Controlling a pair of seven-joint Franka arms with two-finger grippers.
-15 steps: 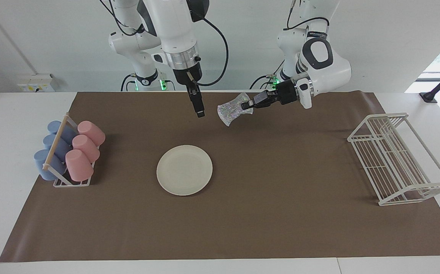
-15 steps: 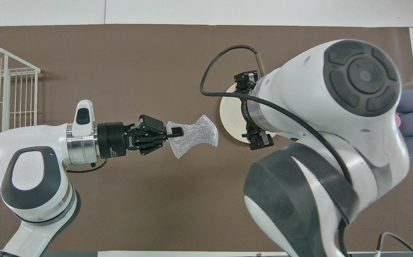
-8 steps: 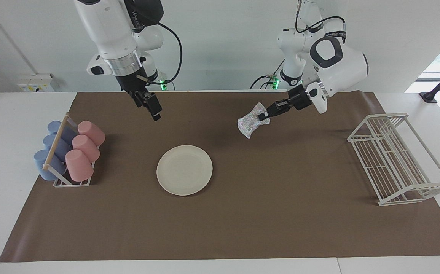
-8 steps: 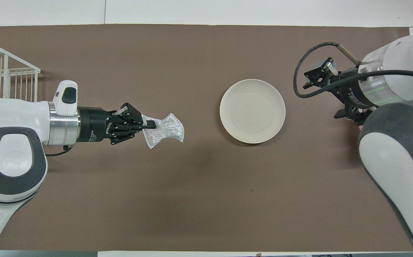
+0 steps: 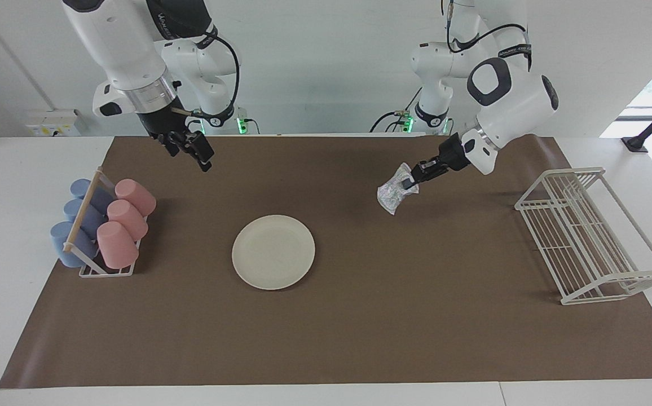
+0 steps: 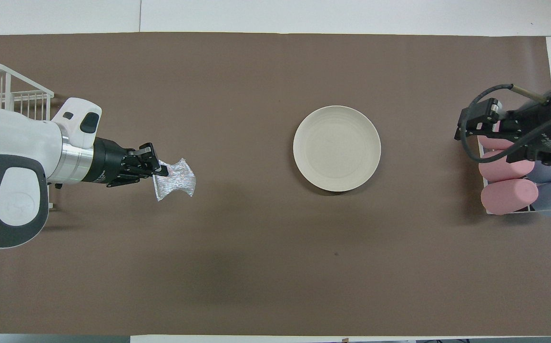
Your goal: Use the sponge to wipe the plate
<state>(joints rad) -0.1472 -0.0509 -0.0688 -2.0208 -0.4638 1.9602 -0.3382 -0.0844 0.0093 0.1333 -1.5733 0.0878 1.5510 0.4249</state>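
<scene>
Both our arms hang off the plate (image 5: 273,252): our left gripper (image 5: 410,183) pinches the sponge (image 5: 396,193) by one edge over bare mat toward the wire rack (image 5: 588,237); our right gripper (image 5: 199,152), fingers apart, hovers near the cups (image 5: 117,223). Such a thin edge hold could let the sponge fold or slip as we carry it away from the plate lying mid-mat.

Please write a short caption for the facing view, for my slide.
Left pincer holds the sponge above the mat; plate lies untouched; right pincer hangs open.

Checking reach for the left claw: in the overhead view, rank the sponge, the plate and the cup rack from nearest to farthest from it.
1. Sponge: gripped in the left claw, raised over the mat.
2. Plate: mid-table, lying flat.
3. Cup rack: at the right arm's end, under the open right claw.
</scene>
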